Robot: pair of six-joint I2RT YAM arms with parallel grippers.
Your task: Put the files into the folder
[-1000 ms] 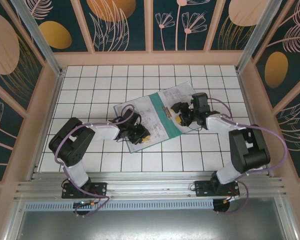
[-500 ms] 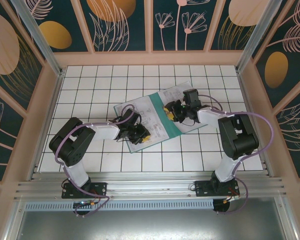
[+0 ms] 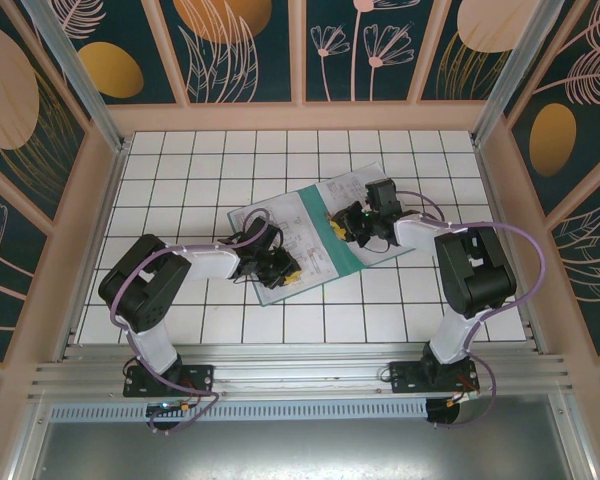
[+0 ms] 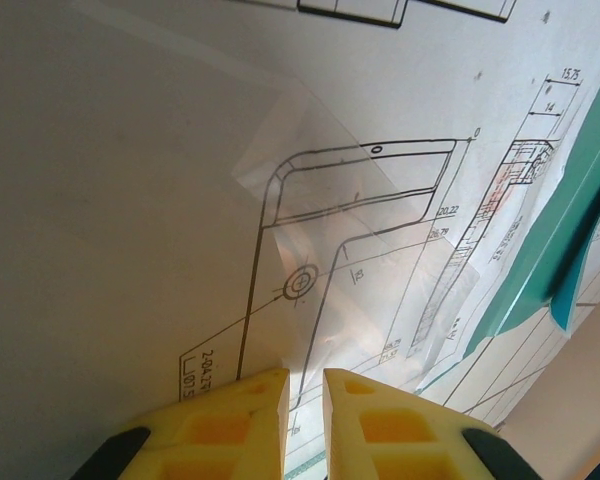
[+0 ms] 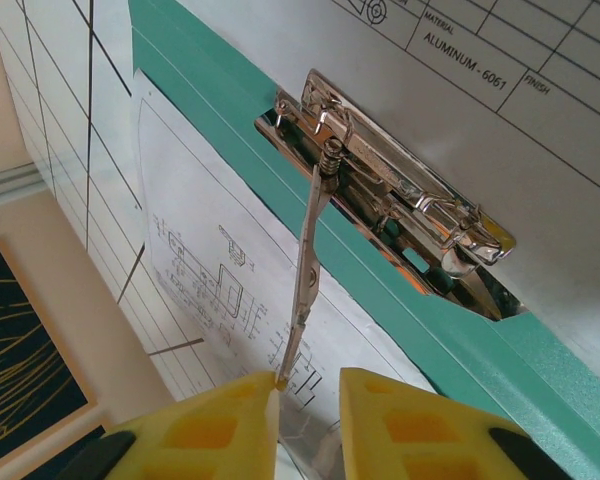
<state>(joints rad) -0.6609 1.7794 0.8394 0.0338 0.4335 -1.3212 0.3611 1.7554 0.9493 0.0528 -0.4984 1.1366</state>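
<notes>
Right arm has swung in over the folder compared with a second ago; since half a second ago it barely shifts. Left arm holds the same pose throughout.

Table (image 3: 180, 160): white grid, with the work going on at its centre. Folder (image 3: 342, 252) lies open and flat there, teal showing as a strip between the sheets. Files (image 3: 280, 225) are spread on it, one sheet to the left of the strip and another to the right.

Left gripper (image 3: 288, 272) is low over the left sheet. In the wrist view its jaws are almost together with a thin slit; can't tell if they pinch paper.

Right gripper (image 5: 308, 400) sits at the clip (image 5: 400, 200) on the teal strip. Jaws are slightly apart, and the raised lever (image 5: 308, 260) has its tip between them, against the left finger, not clamped.

Progress, as a judgement: partway. The sheets are on the folder and the clip looks lifted. Left to do: square the sheets, get them under the clip, and close the folder.
</notes>
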